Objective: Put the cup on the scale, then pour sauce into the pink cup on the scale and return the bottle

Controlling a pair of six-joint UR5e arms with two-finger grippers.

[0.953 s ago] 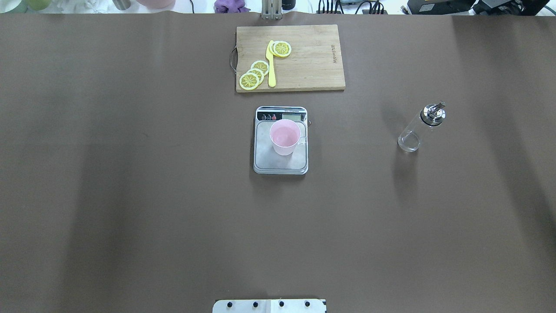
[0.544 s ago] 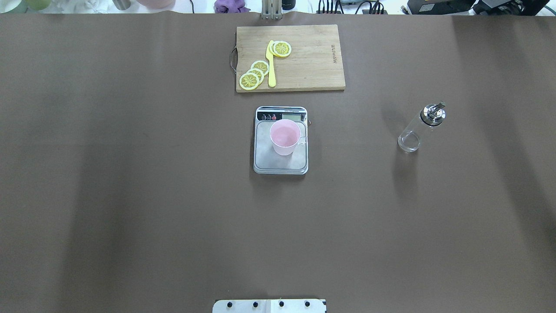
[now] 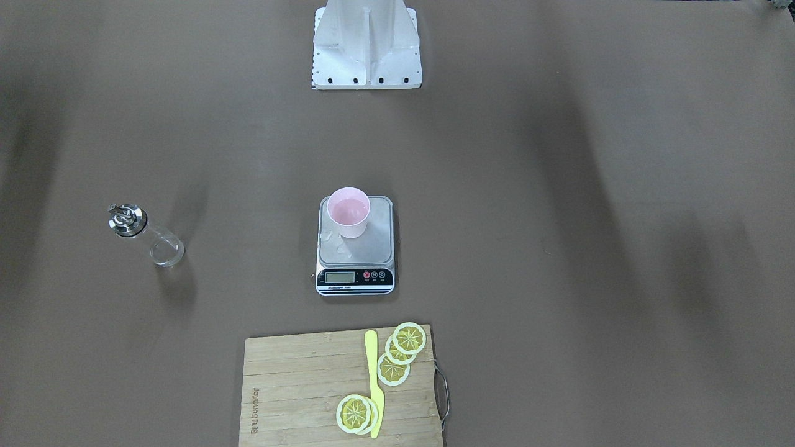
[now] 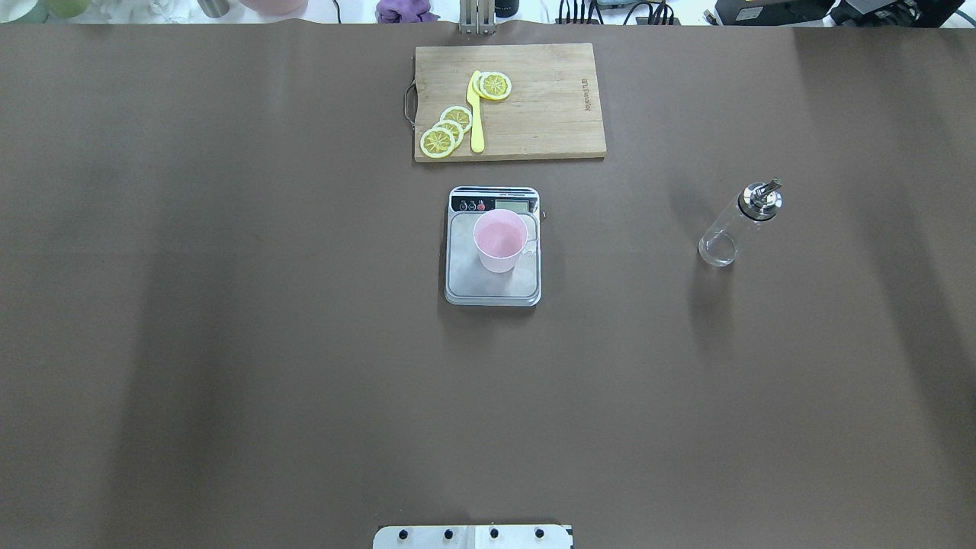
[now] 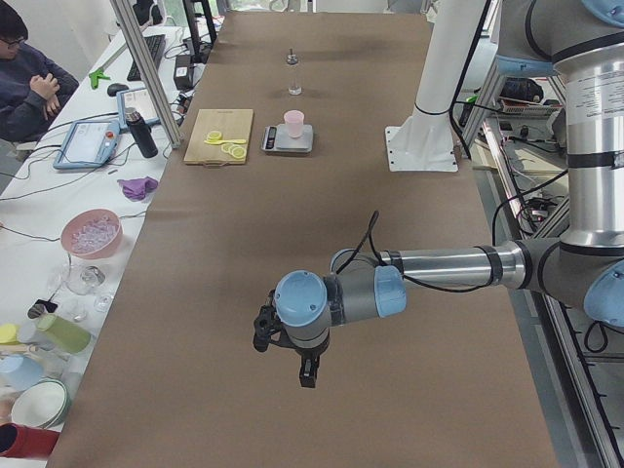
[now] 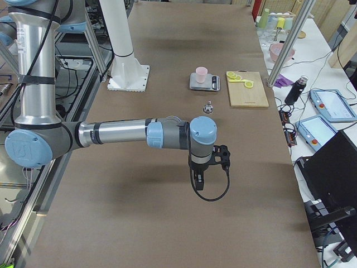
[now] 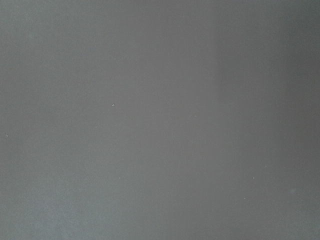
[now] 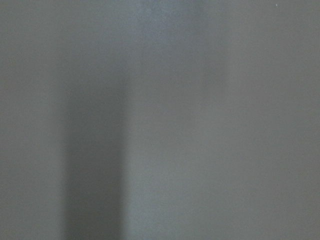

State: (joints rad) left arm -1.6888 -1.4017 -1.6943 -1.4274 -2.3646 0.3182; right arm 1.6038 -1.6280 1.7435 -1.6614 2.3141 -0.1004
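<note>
The cup point(image 4: 500, 240) stands on the scale point(image 4: 492, 288). The bottle point(image 4: 733, 230) stands upright on the table point(image 4: 229, 320), well apart on the robot's right. The left gripper point(image 5: 307, 373) and the right gripper point(image 6: 199, 183) hang far from both; whether their fingers are apart cannot be told.

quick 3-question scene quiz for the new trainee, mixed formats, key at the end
1. True or false: the cup stands on the scale.
2. Where is the bottle?
A) lying on the cutting board
B) upright on the table, to the robot's right of the scale
C) on the scale beside the cup
3. Short answer: what utensil lies on the cutting board with the lemon slices?

Key: 1 true. 2 B. 3 a yellow knife.
</note>
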